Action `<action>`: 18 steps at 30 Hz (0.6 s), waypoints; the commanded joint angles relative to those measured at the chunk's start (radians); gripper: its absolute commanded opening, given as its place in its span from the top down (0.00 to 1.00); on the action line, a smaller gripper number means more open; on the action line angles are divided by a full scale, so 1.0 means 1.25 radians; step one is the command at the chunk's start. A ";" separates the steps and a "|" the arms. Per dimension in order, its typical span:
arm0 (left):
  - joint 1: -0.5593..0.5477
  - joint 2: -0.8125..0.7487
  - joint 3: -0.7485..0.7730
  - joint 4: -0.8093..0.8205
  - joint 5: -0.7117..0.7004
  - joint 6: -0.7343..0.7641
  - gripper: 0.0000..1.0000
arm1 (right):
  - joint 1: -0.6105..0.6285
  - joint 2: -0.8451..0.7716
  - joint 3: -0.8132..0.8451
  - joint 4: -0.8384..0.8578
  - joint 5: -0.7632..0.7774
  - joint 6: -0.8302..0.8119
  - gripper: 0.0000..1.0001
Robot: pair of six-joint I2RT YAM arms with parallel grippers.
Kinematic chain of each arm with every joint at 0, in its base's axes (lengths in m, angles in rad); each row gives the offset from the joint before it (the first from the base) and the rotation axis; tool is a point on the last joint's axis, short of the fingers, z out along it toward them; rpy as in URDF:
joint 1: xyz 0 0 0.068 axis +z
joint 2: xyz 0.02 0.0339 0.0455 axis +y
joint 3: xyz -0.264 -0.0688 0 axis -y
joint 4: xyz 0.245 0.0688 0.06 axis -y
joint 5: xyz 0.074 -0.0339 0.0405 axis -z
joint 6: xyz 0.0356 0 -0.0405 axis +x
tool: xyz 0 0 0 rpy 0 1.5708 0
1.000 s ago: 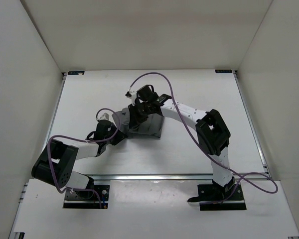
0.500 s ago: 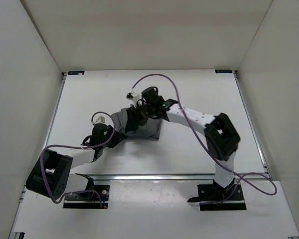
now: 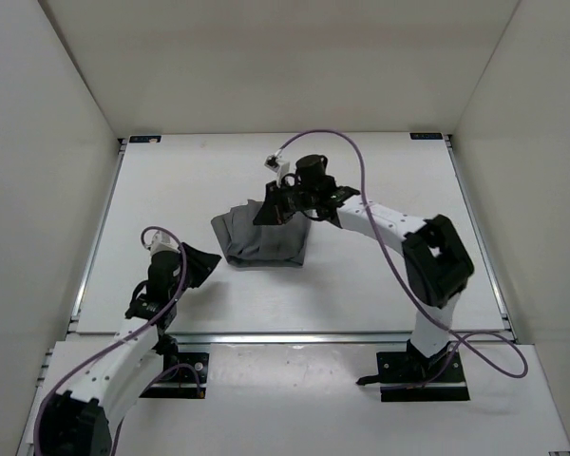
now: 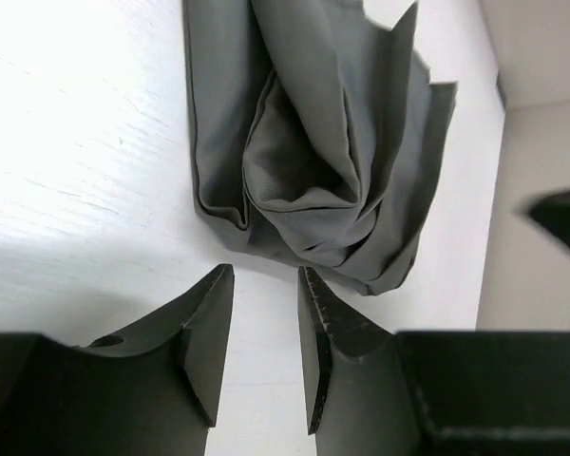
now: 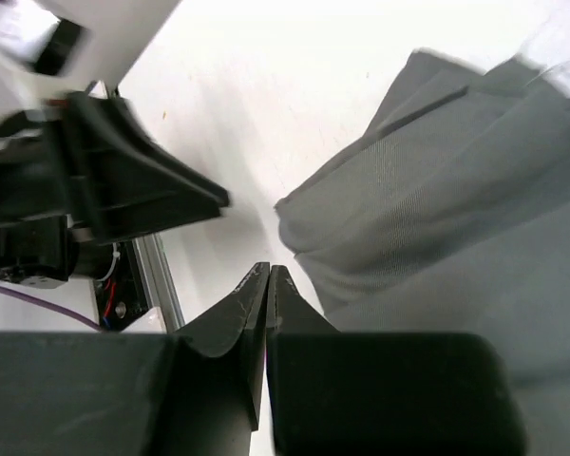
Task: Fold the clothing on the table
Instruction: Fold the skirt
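Since the clothing (image 3: 261, 242) lies folded on the table (image 3: 342, 285), my left claw (image 4: 266, 275) hangs half-open, my right claw (image 5: 267, 272) closed, both empty.

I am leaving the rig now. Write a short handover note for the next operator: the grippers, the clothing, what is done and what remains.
Left gripper: jaws open, empty, stopped short of the clothing, on its near-left side.
Right gripper: jaws shut, no fabric seen between them, at the far edge of the clothing.
Clothing: gathered into a compact folded bundle near the middle of the table.
Done: the main folds appear made.
Left: the end facing the left gripper shows loose, uneven layers; it probably needs tidying or one more fold.
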 commanded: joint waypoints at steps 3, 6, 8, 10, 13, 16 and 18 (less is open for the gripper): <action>0.048 -0.127 0.038 -0.187 -0.050 0.014 0.55 | 0.037 0.175 0.097 0.038 -0.081 0.044 0.99; 0.043 -0.162 0.080 -0.223 -0.072 0.031 0.56 | 0.062 0.258 0.137 0.026 -0.091 0.046 1.00; 0.045 -0.181 0.103 -0.244 -0.071 0.041 0.56 | 0.076 0.309 0.175 0.005 -0.085 0.036 1.00; 0.049 -0.195 0.107 -0.255 -0.076 0.047 0.56 | 0.088 0.371 0.209 -0.053 -0.068 0.021 1.00; 0.048 -0.208 0.112 -0.264 -0.087 0.067 0.54 | 0.104 0.443 0.301 -0.187 -0.017 -0.014 1.00; 0.047 -0.210 0.135 -0.266 -0.076 0.085 0.53 | 0.115 0.463 0.382 -0.290 -0.015 -0.077 1.00; 0.047 -0.207 0.157 -0.277 -0.066 0.104 0.53 | 0.117 0.411 0.379 -0.277 -0.014 -0.102 1.00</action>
